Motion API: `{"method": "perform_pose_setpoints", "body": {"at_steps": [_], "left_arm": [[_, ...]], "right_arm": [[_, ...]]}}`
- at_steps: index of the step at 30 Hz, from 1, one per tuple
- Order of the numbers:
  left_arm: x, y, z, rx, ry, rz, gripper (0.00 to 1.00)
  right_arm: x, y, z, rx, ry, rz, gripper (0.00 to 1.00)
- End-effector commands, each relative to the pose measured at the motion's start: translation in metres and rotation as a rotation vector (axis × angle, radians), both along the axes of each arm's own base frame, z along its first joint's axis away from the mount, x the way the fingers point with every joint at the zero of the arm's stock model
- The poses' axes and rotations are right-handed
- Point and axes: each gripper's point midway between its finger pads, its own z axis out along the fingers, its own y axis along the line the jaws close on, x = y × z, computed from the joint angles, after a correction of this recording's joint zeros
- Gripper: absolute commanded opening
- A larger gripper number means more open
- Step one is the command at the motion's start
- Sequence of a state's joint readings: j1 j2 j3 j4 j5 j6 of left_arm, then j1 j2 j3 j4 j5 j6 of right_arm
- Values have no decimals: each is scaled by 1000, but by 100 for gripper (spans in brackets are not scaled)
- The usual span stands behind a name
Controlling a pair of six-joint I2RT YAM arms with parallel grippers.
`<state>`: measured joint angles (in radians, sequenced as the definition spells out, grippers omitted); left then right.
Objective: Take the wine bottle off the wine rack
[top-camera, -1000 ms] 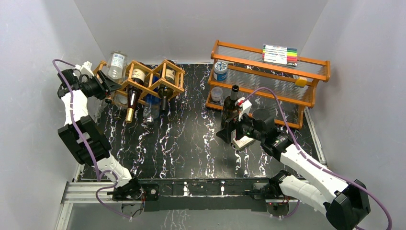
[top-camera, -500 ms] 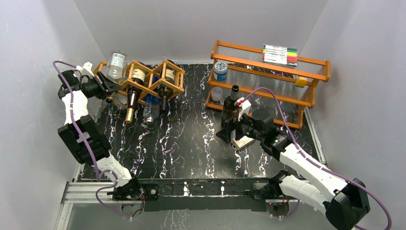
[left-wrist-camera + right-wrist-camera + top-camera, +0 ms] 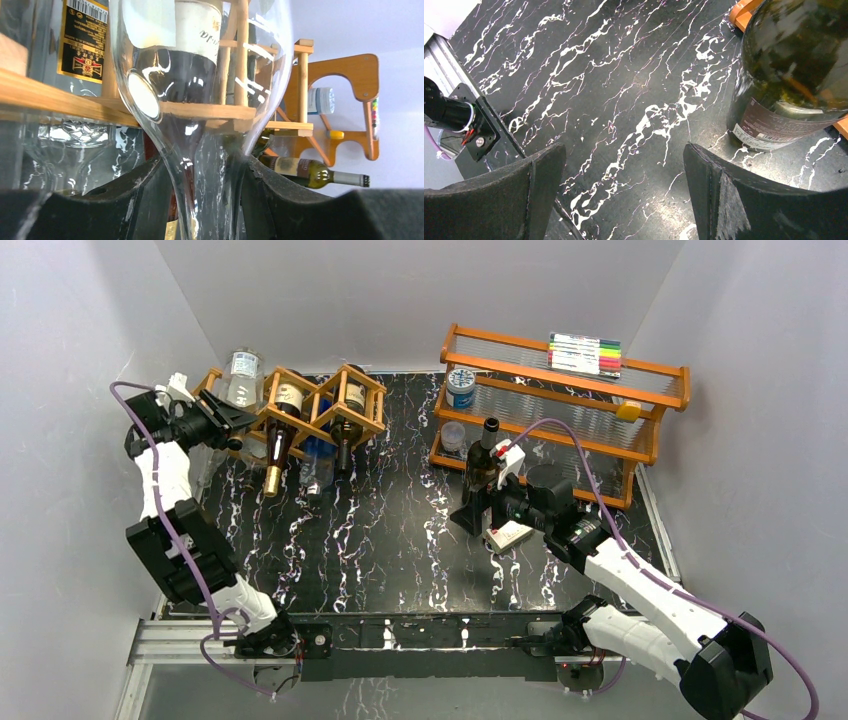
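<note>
The left tool (image 3: 207, 197) is closed on the neck of a clear wine bottle (image 3: 200, 60), whose body lies in the wine rack (image 3: 60, 99) just beyond; lifting it out is left. The right tool (image 3: 624, 185) is wide open over the tabletop (image 3: 624, 75), beside an upright dark bottle (image 3: 794, 75). The left wrist view shows the grip best.

Wine rack (image 3: 316, 403) left of shelf (image 3: 510, 341)

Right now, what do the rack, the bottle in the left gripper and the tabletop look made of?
Rack: wood, orange-brown matt sticks with square-cut ends.
Bottle in the left gripper: clear glass, glossy; the rack shows through it, with bright glints.
Tabletop: black with white veins, a marble look with slight sheen; possibly a printed sheet.
</note>
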<state>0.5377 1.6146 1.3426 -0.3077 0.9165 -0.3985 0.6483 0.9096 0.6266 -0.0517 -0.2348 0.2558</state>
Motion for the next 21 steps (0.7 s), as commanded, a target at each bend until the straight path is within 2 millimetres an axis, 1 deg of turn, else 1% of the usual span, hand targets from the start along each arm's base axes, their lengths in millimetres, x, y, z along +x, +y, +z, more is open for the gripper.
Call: {"method": "perform_pose_setpoints", "body": {"at_steps": [1, 7, 9, 11, 13, 15, 21], "left_arm": [[-9, -15, 62, -35, -167, 0, 0], [-15, -15, 86, -11, -260, 75, 0], [-13, -12, 89, -15, -274, 97, 0], [-19, -16, 105, -6, -320, 105, 0], [-21, -17, 112, -2, -347, 110, 0], [-23, -18, 118, 0, -362, 115, 0], [-28, -23, 127, -6, -391, 101, 0]], "right_arm": [[6, 7, 34, 55, -76, 11, 98], [5, 5, 35, 54, -80, 7, 98], [5, 5, 35, 54, -84, 5, 98], [4, 5, 36, 55, -85, 6, 98], [5, 4, 36, 53, -83, 3, 98], [4, 4, 35, 52, -81, 4, 98], [5, 5, 35, 55, -80, 6, 98]]}}
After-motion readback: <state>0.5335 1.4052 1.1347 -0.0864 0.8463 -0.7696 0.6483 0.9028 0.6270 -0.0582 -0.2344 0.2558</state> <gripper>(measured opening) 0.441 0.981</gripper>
